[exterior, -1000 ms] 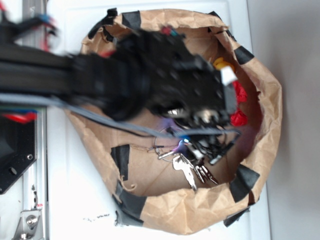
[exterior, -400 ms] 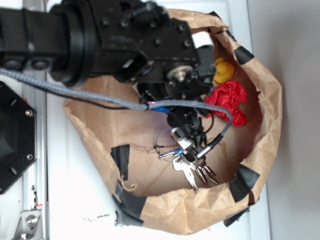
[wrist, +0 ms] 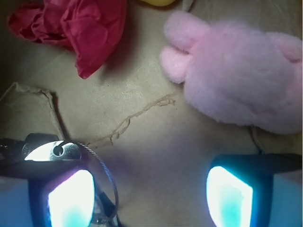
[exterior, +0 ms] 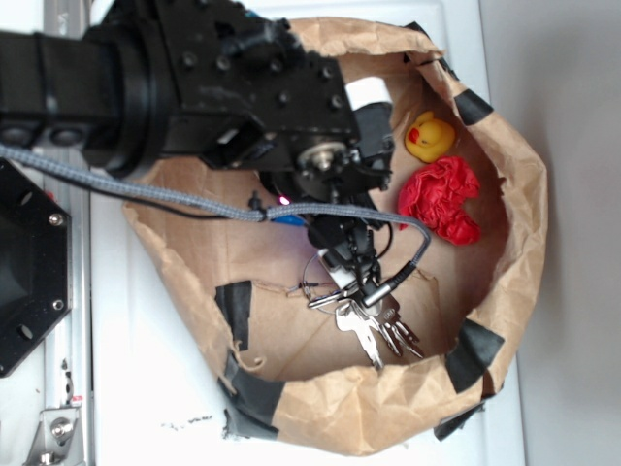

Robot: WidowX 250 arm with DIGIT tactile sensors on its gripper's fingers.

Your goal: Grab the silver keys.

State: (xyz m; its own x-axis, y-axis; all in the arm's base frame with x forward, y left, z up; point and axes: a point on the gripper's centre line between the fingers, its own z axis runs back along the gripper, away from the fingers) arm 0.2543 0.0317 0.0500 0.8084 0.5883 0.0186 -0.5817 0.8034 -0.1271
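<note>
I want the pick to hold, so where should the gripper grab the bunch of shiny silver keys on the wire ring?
Probably across the bunch of shiny silver keys where the heads cluster at the wire ring, descending from straight above: they lie flat and fanned on the brown paper bag, and the thin ring alone could slip. The gripper is open.

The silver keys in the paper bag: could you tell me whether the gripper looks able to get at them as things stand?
Probably yes. The gripper is open just above the bag floor, with the silver keys beside one finger. Nothing covers them, and the pink bunny lies clear, though a small sideways shift looks needed.
</note>
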